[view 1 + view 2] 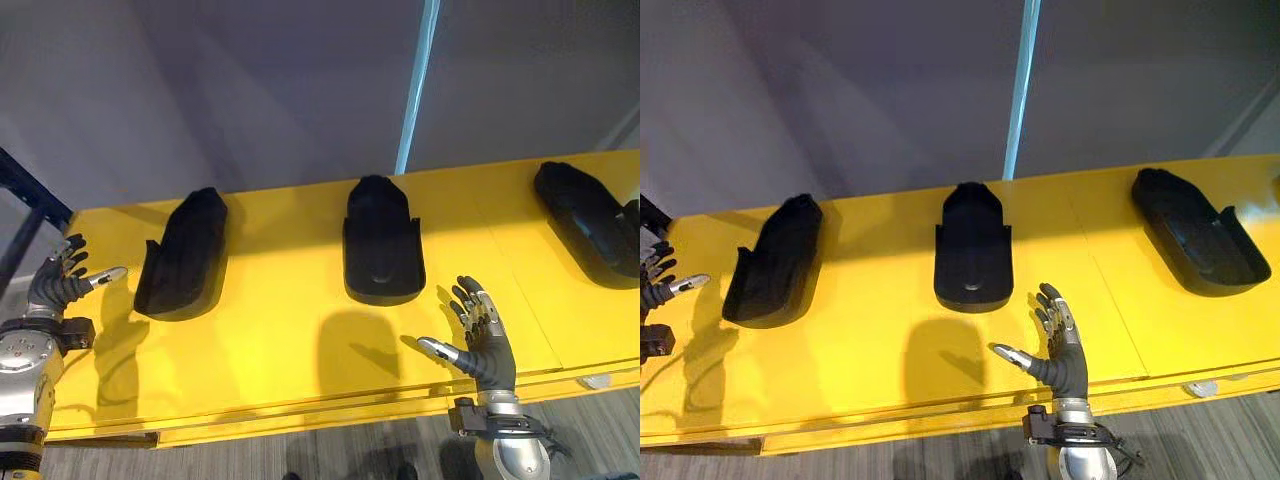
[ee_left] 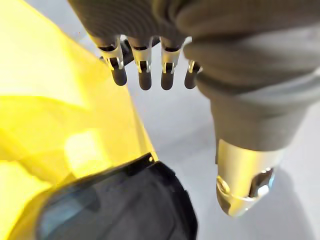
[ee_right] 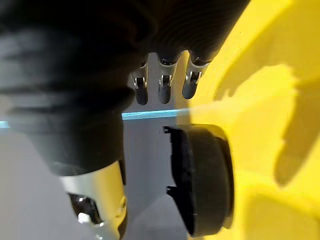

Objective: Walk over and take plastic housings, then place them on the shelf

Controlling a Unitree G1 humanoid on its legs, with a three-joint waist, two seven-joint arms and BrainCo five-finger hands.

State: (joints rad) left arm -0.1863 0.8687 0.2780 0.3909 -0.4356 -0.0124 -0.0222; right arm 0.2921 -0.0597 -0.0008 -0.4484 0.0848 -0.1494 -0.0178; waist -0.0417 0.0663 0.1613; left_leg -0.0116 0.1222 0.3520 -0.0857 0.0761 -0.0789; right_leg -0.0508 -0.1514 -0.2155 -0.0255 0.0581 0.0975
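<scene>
left hand (image 1: 60, 280): fingers spread, empty | right hand (image 1: 485, 345): fingers spread, empty

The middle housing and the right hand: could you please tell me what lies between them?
Nothing does: in the left eye view, only bare yellow surface separates the middle housing from the open right hand.

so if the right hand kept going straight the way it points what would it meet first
Likely nothing near: the open right hand points across bare yellow table, passing just right of the middle housing, toward the grey wall. Depth is unclear, so it could graze that housing.
</scene>
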